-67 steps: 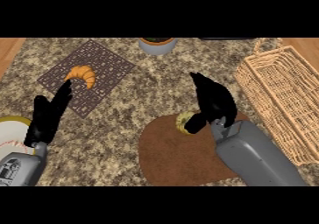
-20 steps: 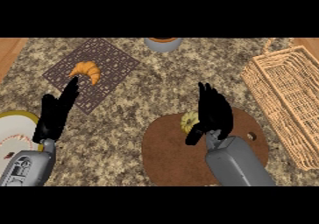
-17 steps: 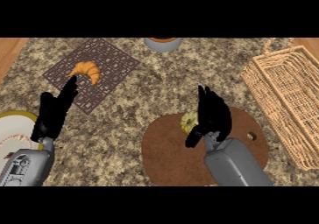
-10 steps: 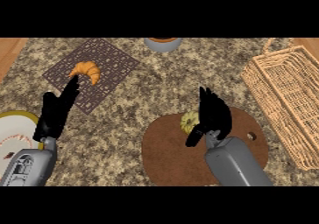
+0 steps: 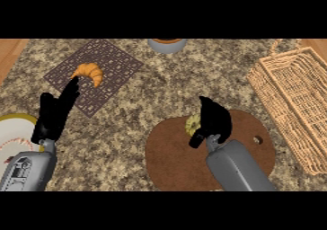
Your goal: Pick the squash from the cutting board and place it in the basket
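The squash [image 5: 191, 124] is small, yellow and ridged, and lies at the upper left of the round brown cutting board [image 5: 173, 161]. My right hand [image 5: 214, 118] stands right against the squash's right side and covers part of it. Its fingers bend up and to the left, starting to curl over the squash, and its thumb hangs down just below the squash, so the hand is starting to close. The wicker basket [image 5: 295, 96] lies along the right edge of the counter, well apart from the hand. At the left, my left hand [image 5: 53, 114] rests open with fingers up and holds nothing.
A croissant [image 5: 91, 73] lies on a dark lattice mat [image 5: 110, 60] at the upper left. A grey bowl [image 5: 167, 44] sits at the top edge. A pale plate [image 5: 8, 134] shows at the left edge, beside my left forearm.
My right hand has crept slightly down and closer onto the squash over the last second. The left hand has stayed put.
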### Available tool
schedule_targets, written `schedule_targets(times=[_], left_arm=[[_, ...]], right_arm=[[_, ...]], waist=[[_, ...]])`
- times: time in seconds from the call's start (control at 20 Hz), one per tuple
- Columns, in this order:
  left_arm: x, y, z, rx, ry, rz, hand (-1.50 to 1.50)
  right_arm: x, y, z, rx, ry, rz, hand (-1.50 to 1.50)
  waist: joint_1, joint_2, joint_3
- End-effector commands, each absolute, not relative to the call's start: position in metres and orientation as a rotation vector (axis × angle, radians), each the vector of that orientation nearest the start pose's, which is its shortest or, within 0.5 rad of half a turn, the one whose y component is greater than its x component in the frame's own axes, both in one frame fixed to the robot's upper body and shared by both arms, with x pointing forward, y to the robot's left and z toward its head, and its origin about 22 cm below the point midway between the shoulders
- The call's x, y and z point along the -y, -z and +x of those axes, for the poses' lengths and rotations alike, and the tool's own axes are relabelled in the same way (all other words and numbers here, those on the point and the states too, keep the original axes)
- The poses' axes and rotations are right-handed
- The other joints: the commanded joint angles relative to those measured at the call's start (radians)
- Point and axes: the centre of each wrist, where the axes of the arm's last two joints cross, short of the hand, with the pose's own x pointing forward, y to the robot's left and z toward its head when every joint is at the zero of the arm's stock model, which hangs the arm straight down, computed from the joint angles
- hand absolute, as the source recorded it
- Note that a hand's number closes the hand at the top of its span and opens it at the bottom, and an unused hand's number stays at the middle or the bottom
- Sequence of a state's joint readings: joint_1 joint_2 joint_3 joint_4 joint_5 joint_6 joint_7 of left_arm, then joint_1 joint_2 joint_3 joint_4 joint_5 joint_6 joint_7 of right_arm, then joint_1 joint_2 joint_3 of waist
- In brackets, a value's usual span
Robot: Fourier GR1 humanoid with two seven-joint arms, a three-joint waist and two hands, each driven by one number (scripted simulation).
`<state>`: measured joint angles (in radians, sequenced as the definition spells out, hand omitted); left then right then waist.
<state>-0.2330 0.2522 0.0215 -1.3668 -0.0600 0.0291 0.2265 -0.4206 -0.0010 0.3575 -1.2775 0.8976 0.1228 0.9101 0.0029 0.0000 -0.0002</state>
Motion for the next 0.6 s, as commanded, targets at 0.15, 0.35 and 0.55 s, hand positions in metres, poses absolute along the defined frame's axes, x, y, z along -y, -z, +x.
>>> schedule_targets(times=[0.15,0.35,0.55], left_arm=[[-0.276,-0.022,0.297,1.366,0.212,0.248,0.00],[-0.268,-0.028,0.299,1.356,0.197,0.265,0.00],[-0.283,-0.022,0.303,1.354,0.206,0.279,0.00]], right_arm=[[0.104,-0.011,0.303,0.857,-1.014,-0.924,1.50],[0.102,-0.015,0.305,0.865,-1.066,-0.968,1.50],[0.099,-0.021,0.303,0.905,-1.174,-0.959,1.50]], waist=[[-0.001,0.000,0.000],[-0.001,0.000,0.000],[-0.003,0.000,0.000]])
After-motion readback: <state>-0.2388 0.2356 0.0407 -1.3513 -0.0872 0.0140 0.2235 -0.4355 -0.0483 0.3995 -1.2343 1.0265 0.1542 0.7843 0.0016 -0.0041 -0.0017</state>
